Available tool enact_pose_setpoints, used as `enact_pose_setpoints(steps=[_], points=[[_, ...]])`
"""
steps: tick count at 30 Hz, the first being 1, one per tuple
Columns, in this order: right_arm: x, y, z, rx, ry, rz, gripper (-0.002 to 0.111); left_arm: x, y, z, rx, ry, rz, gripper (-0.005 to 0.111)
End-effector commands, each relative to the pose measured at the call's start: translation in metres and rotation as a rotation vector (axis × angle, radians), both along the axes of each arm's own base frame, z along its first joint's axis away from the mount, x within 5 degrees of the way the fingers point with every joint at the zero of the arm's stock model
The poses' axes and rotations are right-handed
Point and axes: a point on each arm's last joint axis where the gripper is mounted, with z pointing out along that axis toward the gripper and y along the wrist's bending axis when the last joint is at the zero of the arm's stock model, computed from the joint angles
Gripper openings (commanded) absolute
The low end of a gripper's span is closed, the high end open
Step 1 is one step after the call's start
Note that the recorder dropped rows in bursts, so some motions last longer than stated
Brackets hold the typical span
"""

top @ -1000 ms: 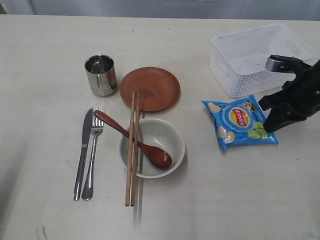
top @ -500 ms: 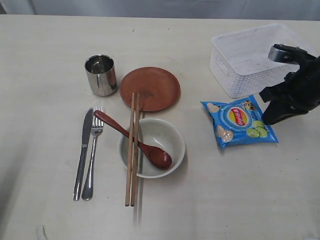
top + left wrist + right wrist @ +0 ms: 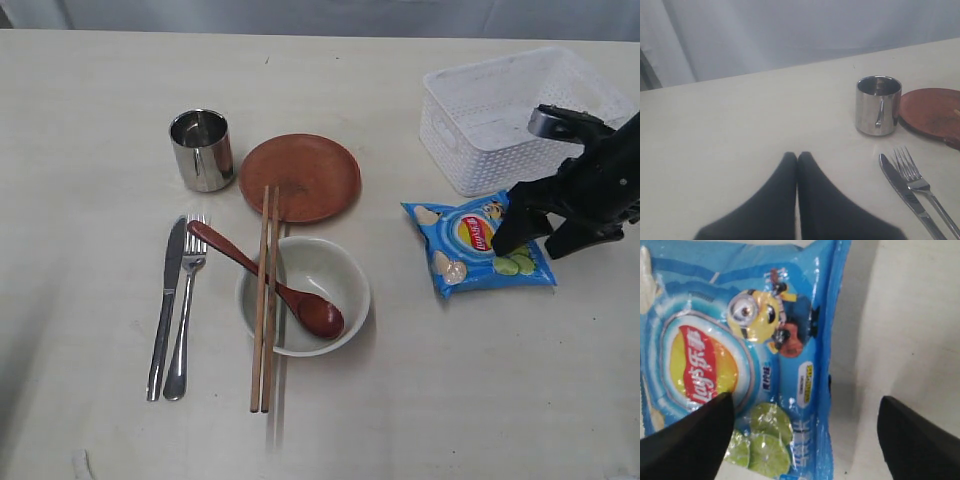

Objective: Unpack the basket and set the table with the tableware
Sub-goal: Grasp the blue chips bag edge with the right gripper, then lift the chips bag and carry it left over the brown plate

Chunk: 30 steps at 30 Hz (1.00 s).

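Observation:
The white basket (image 3: 442,128) stands at the back right of the table (image 3: 450,400). The tableware lies at the left: steel cup (image 3: 202,150), brown plate (image 3: 300,175), off-white bowl (image 3: 355,275) with the wooden spoon (image 3: 265,280) and chopsticks (image 3: 262,350) across it, and the knife (image 3: 165,310) beside the fork (image 3: 185,320). My right gripper (image 3: 530,248) hangs open over the right end of the blue chip bag (image 3: 465,245), holding nothing. In the right wrist view, the right gripper (image 3: 805,402) straddles the bag's edge (image 3: 790,315). My left gripper (image 3: 797,156) is shut and empty, raised above the table's height.
The chip bag lies flat between the basket and the bowl. In the left wrist view the knife (image 3: 905,192) and fork (image 3: 920,182) lie to one side of the shut fingers, with the plate's edge (image 3: 932,112) beyond the cup. A grey curtain backs the table.
My right gripper has gone from shut to wide open. It lifted off toward the basket, then came back over the bag's right end. The bag stays flat on the table.

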Motion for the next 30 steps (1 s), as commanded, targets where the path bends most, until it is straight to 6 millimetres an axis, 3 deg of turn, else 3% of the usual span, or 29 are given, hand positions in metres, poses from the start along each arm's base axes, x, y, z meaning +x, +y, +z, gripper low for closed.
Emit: enact_pose_setpoints(steps=[1, 3, 5, 6, 7, 8, 9, 13, 20, 24, 30], points=[[0.006, 0.000, -0.012, 0.007, -0.012, -0.006, 0.073, 0.000, 0.000, -0.001, -0.009, 0.000, 0.002, 0.000], [0.007, 0.003, -0.011, 0.041, -0.027, 0.008, 0.069, 0.000, 0.000, -0.001, -0.009, 0.000, 0.002, 0.000], [0.007, 0.007, -0.010, 0.088, -0.033, 0.026, 0.057, 0.000, 0.000, -0.001, -0.009, 0.000, 0.002, 0.000], [0.006, 0.010, -0.008, 0.128, -0.032, 0.046, 0.040, 0.000, 0.000, -0.001, -0.009, 0.000, 0.002, 0.000], [0.005, 0.011, -0.008, 0.138, -0.029, 0.056, 0.032, 0.000, 0.000, -0.001, -0.009, 0.000, 0.002, 0.000], [0.003, 0.012, -0.007, 0.153, -0.019, 0.085, 0.012, 0.000, 0.000, -0.001, -0.009, 0.000, 0.002, 0.000], [0.002, 0.012, -0.007, 0.159, -0.015, 0.098, 0.002, 0.000, 0.000, -0.001, -0.009, 0.000, 0.002, 0.000], [-0.004, 0.016, 0.000, 0.213, 0.031, 0.113, 0.000, 0.000, 0.000, -0.001, -0.009, 0.000, 0.002, 0.000], [-0.013, 0.026, 0.077, 0.307, -0.181, 0.085, -0.001, 0.000, 0.000, -0.001, -0.009, 0.000, 0.002, 0.000], [-0.009, 0.032, 0.103, 0.236, -0.374, 0.010, -0.001, 0.000, 0.000, -0.001, -0.009, 0.000, 0.002, 0.000], [0.006, 0.088, 0.114, 0.229, -0.551, 0.007, -0.001, 0.000, 0.000, -0.001, -0.009, 0.000, 0.002, 0.000]])
